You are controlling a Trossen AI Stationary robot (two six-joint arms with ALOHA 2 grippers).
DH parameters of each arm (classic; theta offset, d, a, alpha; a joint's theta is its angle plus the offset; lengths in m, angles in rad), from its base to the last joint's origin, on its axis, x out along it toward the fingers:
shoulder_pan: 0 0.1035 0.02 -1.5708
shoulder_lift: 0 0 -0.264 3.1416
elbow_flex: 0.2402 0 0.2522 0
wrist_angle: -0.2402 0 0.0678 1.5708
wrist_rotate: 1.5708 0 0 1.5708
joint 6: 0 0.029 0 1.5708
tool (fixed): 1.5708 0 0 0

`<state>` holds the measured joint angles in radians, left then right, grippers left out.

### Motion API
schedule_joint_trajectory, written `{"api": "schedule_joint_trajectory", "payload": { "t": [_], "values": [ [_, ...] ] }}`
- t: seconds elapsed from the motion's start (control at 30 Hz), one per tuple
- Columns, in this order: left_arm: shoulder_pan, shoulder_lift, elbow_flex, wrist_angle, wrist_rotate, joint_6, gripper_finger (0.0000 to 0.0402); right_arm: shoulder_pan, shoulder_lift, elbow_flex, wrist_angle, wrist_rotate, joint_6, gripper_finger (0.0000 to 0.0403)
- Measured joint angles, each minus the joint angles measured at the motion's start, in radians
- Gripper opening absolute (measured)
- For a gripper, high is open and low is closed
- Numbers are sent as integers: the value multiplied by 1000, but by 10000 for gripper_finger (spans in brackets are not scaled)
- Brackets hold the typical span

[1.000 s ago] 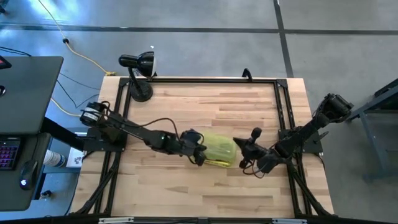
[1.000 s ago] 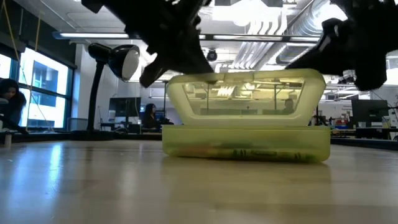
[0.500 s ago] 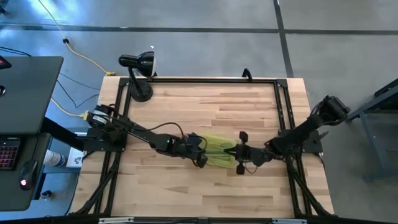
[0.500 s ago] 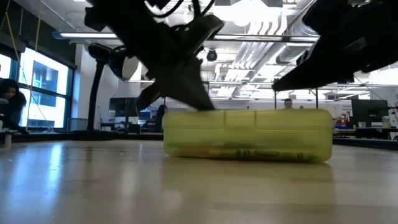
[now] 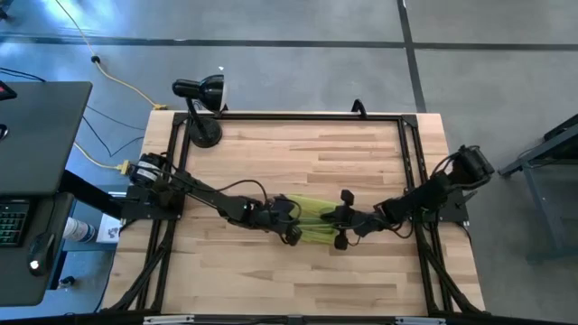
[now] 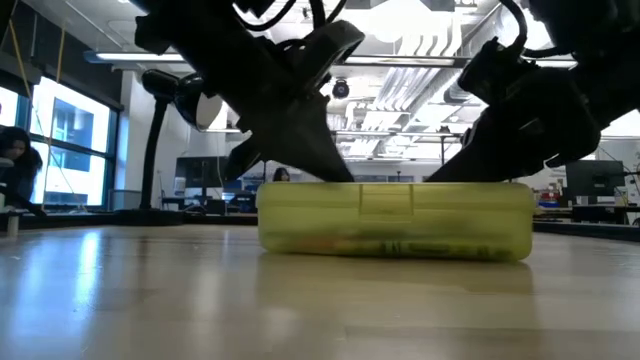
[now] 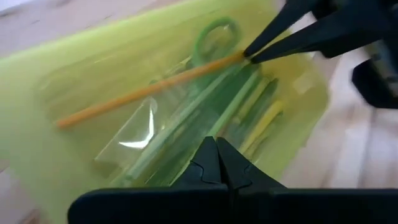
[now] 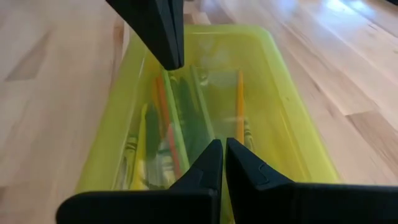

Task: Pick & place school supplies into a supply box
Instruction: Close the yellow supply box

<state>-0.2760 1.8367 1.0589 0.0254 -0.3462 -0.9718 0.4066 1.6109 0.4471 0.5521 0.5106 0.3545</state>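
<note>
The supply box (image 5: 312, 220) is a translucent yellow-green case lying flat on the table's middle with its lid down (image 6: 395, 218). Through the lid I see the school supplies: an orange pencil (image 7: 143, 93), the green scissors handle (image 7: 214, 37), and green and yellow pens (image 8: 171, 134). My left gripper (image 5: 294, 220) is shut over the box's left part. My right gripper (image 5: 338, 222) is shut over its right part. Both show in each wrist view, tip facing tip. My left gripper's shut fingertips (image 7: 215, 144) rest on the lid's top (image 7: 186, 124) near the box's left end, slanting down from the table's left. The box lies flat on the table. My right gripper's shut fingertips (image 8: 222, 145) rest on the lid's top (image 8: 208, 118) near the box's right end, slanting down from the table's right.
A black desk lamp (image 5: 200, 106) stands at the table's far left corner (image 6: 170, 120). Black frame rails (image 5: 298, 116) run along the far and side edges. Bare wood lies near and far of the box. People sit in the room behind (image 6: 12, 160).
The lid, upright a second ago, has swung down onto the box and now lies shut. My left gripper has come down with it. My right gripper has moved toward the table's left, from beside the box onto its lid.
</note>
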Motion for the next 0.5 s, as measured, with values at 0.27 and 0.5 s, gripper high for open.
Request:
{"api": "schedule_joint_trajectory", "payload": {
  "t": [0.27, 0.5],
  "values": [
    [-6, -50, 0, 113, 2, 91, 11, 0, -17, -1, 16, -9, -68, 0],
    [-89, -10, 0, 147, 89, 187, 9, 0, -18, -2, 4, -1, -67, 0]
  ]
}}
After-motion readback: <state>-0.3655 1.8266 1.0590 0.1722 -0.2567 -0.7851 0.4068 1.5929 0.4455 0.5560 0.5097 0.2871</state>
